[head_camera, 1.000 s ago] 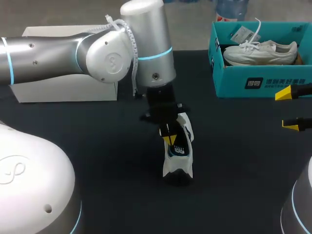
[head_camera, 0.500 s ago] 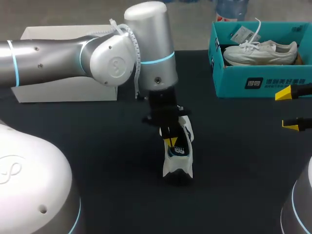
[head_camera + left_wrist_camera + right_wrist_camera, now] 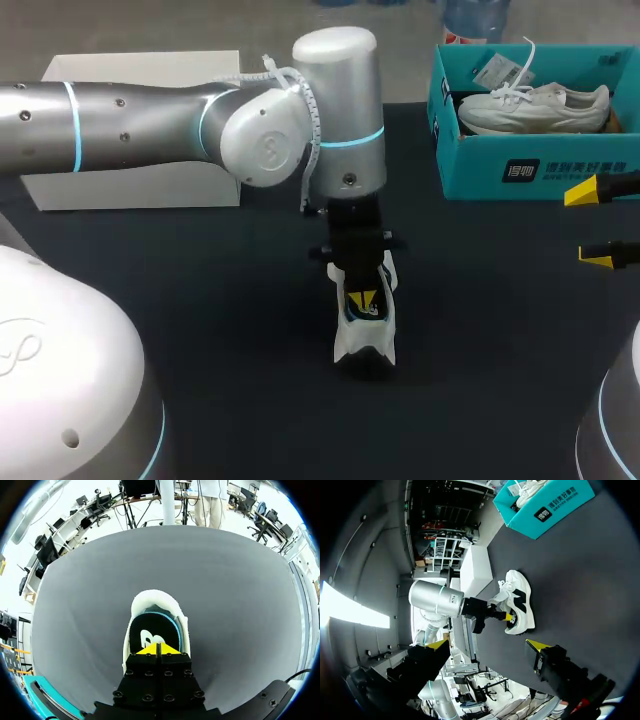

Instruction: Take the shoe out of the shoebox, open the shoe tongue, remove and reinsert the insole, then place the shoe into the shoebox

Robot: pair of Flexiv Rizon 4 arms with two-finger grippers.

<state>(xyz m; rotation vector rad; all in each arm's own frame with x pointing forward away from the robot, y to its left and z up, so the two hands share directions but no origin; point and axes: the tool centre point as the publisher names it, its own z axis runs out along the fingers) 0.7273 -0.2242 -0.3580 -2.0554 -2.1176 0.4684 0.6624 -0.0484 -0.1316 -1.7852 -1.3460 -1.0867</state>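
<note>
The shoe point(image 3: 365, 345) is out on the tabletop point(image 3: 200, 280), close to its middle and well apart from the teal shoebox point(image 3: 480, 165) at the far right corner. It is white with black and teal parts, and its opening faces up toward the left arm point(image 3: 150, 120), which comes in from the left edge and hangs over it.

The left end effector point(image 3: 362, 297) points down into the shoe's opening. In the left wrist view its two yellow tips are pressed together with only a thin line between them point(image 3: 158, 649), right over the near end of the dark insole point(image 3: 150, 630), which lies inside the shoe point(image 3: 150, 597) and shows a white mark. Whether the tips pinch the insole's edge or merely sit above it cannot be told.

The right end effector point(image 3: 597, 225) is at the right edge of the tabletop, on the near side of the shoebox, with its yellow tips spread wide apart and nothing between them. Its own wrist view shows the same spread point(image 3: 487, 645), with the shoe point(image 3: 517, 605) ahead of it and the left end effector point(image 3: 507, 616) at the shoe's opening; the shoebox point(image 3: 545, 502) lies further off.

A second white shoe point(image 3: 535, 108) sits upright inside the shoebox, laces loose. A white box point(image 3: 130, 190) stands along the far left edge, partly behind the left arm.
</note>
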